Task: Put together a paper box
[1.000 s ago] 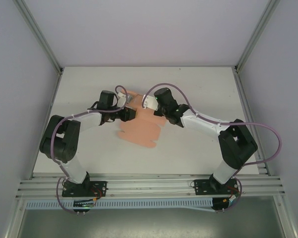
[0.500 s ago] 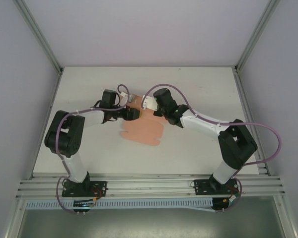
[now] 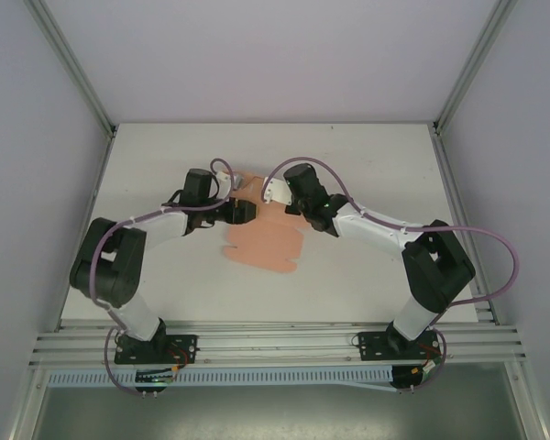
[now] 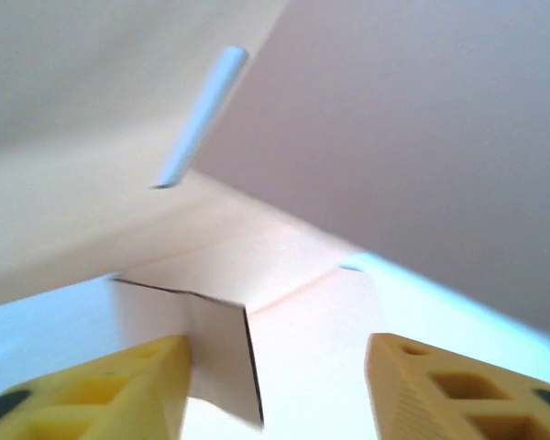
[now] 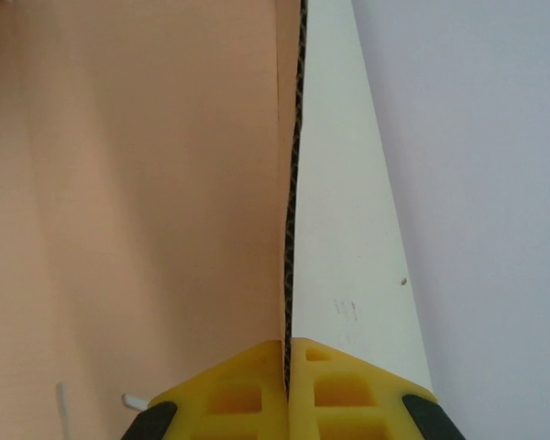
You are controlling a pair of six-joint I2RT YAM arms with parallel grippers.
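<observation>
Top-down shot looks fine to us: soft, even light, the white worktop bright but not blown out, just faint fuzzy shadows hugging the arms, all sharp. The frame posts lean outward toward the corners, so there's a bit of wide-angle stretch. Left wrist cam is rough: the paper box is so close it's mush, washed out, with a bluish cast on the bright patches. Right wrist cam catches the card edge crisp mid-frame, while the yellow fingers go slightly soft.

Black-white arms, purple cables, yellow ribbed fingers
</observation>
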